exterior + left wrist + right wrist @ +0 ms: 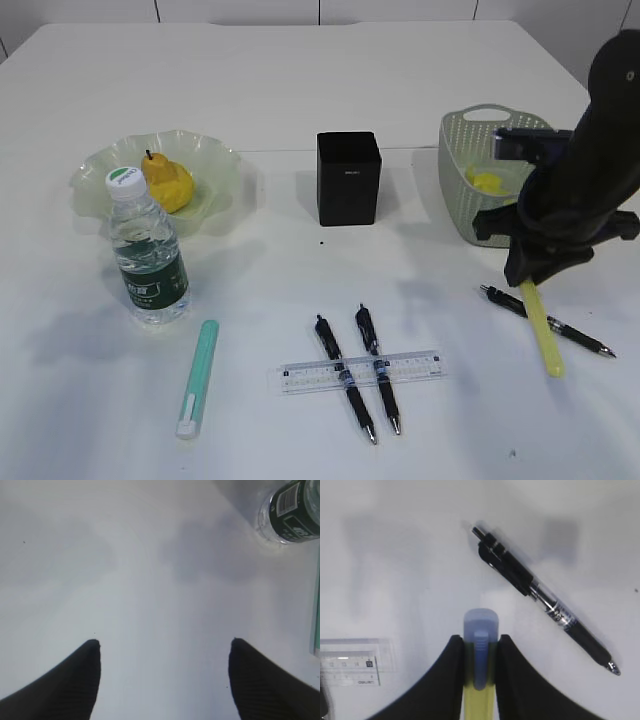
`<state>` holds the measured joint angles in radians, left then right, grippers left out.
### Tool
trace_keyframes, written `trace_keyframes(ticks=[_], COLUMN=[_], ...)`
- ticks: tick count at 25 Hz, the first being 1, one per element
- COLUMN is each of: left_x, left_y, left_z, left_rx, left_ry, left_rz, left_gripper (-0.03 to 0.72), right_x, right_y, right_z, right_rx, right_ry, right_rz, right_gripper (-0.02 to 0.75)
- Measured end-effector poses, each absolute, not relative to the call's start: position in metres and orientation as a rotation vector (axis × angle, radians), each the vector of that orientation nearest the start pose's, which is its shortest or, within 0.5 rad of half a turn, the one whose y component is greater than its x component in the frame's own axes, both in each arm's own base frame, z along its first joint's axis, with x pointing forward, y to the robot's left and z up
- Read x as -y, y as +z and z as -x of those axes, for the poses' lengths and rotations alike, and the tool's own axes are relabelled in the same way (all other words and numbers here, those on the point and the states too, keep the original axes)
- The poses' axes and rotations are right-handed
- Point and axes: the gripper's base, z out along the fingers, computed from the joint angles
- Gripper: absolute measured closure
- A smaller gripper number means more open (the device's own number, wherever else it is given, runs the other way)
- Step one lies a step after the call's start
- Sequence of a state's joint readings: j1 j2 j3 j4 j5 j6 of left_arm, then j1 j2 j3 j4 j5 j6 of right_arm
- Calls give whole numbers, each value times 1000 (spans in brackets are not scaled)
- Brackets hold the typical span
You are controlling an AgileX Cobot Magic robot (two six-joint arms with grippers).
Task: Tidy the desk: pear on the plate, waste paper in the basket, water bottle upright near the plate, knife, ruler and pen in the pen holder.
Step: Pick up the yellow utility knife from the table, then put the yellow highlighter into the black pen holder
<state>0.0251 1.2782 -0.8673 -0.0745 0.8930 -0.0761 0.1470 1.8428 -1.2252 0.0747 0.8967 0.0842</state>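
Pinching yellow knife (479,680) w/ right gripper (479,652) jaws for carrying to pen holder (348,178), approx 10 o'clock. Left gripper (162,652) idling, jaws spread.

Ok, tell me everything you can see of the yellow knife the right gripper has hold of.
The yellow knife is a slim utility cutter that looks plastic: translucent yellow body, with a blue-grey slider and rounded end cap in the right wrist view. No blade is visible. The right gripper is shut on it near the capped end. In the exterior view it slants from the gripper toward the table, crossing the black pen lying there; whether they touch, I cannot tell.
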Motion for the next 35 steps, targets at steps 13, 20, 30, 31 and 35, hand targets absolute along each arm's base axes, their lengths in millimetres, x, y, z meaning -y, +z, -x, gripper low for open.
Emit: trace_keyframes(ticks=[13,20,30,31,35], left_x=[0,0,0,0,0], left_y=[260,260,260,260,260], left_z=[-230,-229,-229,-229,-230], left_rx=[-2802,-2810,-2810,-2810,-2804], left_ry=[-106,-106,-106,-106,-106], left_rz=[192,192,192,192,192], left_gripper=[127,127,137,141,144], right_x=[-82,-124,-146,-147,-150], right_y=[295,308,284,282,278], right_z=[-393,-404,-439,-442,-456], right_rx=[-2597,-2314,-2096,-2076,-2000], right_ry=[292,266,205,199,182], right_rz=[245,461,483,477,451], right_gripper=[611,611,611,611,611])
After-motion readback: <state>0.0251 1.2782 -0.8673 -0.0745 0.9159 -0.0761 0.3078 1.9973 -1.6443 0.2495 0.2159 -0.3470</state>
